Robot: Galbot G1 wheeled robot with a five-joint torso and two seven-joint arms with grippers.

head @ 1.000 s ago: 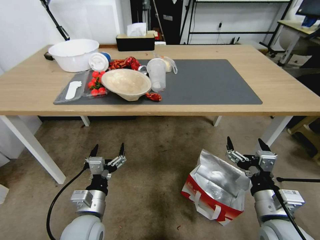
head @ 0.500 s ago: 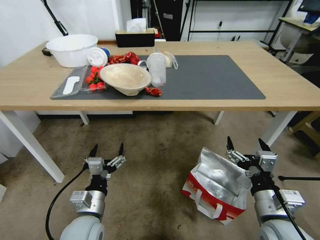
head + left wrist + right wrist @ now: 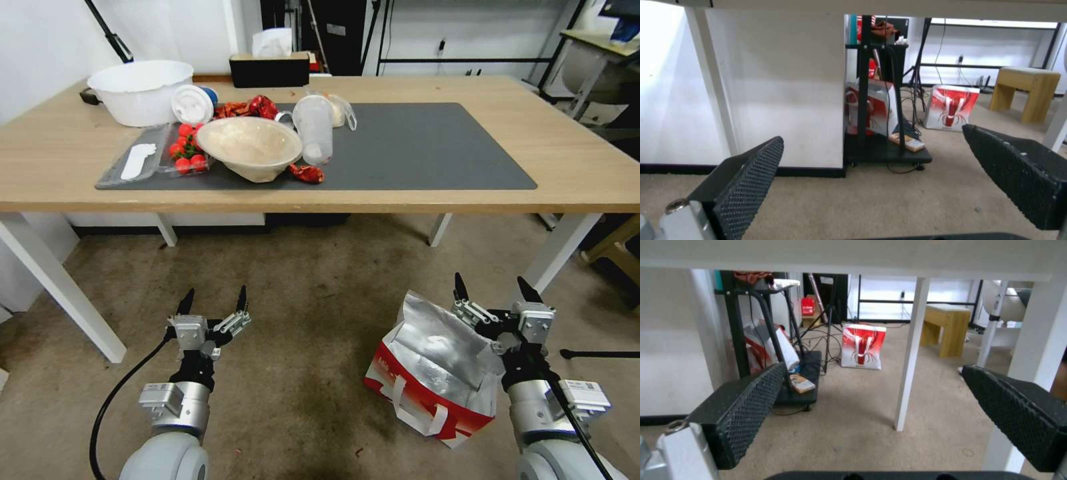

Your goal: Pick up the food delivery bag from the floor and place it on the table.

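Our right gripper [image 3: 491, 289] hangs with its black fingers spread wide and nothing between them, poised just above and beside the far right corner of the food delivery bag [image 3: 433, 370]; from the head view we cannot tell whether a finger brushes the foil rim. Our left gripper [image 3: 213, 300] is likewise splayed and empty, held low over bare floor [image 3: 300, 293], well apart from the bag. From the right wrist, we look between the textured pads [image 3: 749, 403] at a white table leg [image 3: 909, 353] and the carpet-like ground beyond, with no strap or foil between them; the left wrist shows the same open gap.

The bag stands on the floor, mouth open, silver lining showing, its red band and white strap handles [image 3: 398, 393] facing us, in front of the table [image 3: 587, 173] and nearer its right end. Nothing grips it yet, so we judge the task barely begun: the grasp, the lift and the placement are all left.

Up on the tabletop, the dark grey mat [image 3: 427, 143] offers open room on its right half, while a beige bowl [image 3: 249, 145], a clear cup [image 3: 313, 130], a tray of tomatoes [image 3: 183, 150] and a white tub [image 3: 140, 90] crowd the left.
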